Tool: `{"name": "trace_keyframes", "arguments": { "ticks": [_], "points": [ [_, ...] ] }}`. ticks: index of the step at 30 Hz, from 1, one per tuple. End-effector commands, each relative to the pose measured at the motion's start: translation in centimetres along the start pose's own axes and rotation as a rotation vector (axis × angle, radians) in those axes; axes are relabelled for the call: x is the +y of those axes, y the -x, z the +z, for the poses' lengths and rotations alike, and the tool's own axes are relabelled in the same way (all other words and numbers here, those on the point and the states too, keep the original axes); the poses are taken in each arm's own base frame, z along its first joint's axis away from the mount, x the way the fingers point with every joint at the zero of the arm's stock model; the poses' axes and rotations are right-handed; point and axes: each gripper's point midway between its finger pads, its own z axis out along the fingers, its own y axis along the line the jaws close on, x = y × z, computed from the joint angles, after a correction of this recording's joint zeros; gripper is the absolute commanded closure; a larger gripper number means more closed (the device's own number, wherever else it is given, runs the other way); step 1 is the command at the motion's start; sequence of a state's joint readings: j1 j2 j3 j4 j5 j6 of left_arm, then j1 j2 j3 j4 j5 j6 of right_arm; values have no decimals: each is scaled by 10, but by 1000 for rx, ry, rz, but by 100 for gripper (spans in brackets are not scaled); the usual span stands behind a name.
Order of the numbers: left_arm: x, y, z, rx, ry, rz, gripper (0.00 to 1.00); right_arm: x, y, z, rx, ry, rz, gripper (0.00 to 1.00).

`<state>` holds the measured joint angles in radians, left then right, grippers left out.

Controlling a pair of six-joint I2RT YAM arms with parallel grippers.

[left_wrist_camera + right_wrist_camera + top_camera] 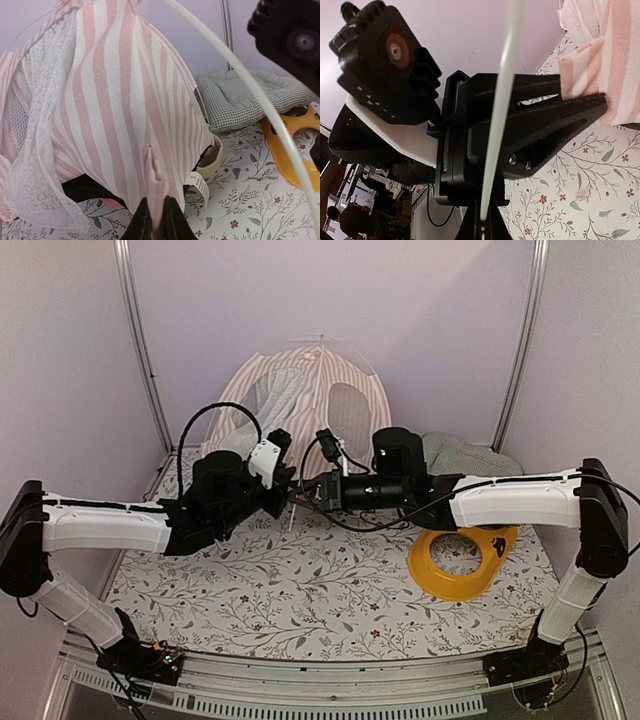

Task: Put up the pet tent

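Observation:
The pink-and-white striped pet tent (pixel 310 390) stands domed at the back centre, with a thin white pole arching over it. My left gripper (pixel 288 480) is shut on a lower corner of its striped fabric (pixel 150 150); in the left wrist view the gripper (pixel 157 212) pinches a fold of it. My right gripper (pixel 308 490) faces it closely and is shut on the end of a thin white pole (pixel 502 100), which rises between its jaws (pixel 482 225). That pole (pixel 260 100) arcs across the left wrist view.
A green-and-white checked cushion (pixel 465 455) lies at the back right. A yellow ring-shaped object (pixel 462 562) lies on the floral tablecloth (pixel 300 590) at the right. A beige ring (pixel 215 157) sits under the tent's edge. Purple walls with metal posts enclose the back.

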<state>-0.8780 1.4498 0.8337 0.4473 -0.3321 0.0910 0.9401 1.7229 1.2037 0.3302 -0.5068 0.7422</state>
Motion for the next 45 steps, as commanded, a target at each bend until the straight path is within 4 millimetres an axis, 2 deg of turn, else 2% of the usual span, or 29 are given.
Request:
{"name": "trace_keyframes", "arguments": {
  "ticks": [1, 7, 8, 12, 16, 24, 34, 45],
  "points": [
    [10, 15, 5, -46, 37, -17, 100, 17, 16, 1, -40, 38, -54, 100],
    [-2, 6, -8, -49, -23, -30, 100, 24, 28, 1, -66, 39, -62, 100],
    [-7, -3, -13, -39, -38, -28, 100, 26, 32, 0, -76, 39, -66, 100],
    [-22, -17, -39, -43, -85, -35, 100, 33, 54, -3, -134, 24, -88, 100],
    [-40, -37, -61, -16, -124, -31, 100, 32, 77, -9, -195, 5, -99, 100],
    [-57, -79, -89, 64, -154, -32, 100, 41, 111, -10, -278, 1, -141, 100],
    [-78, -118, -102, 146, -181, -36, 100, 45, 145, -20, -354, -5, -162, 100],
    [-98, -137, -111, 190, -203, -38, 100, 36, 170, -25, -420, -40, -181, 100]
  ]
}}
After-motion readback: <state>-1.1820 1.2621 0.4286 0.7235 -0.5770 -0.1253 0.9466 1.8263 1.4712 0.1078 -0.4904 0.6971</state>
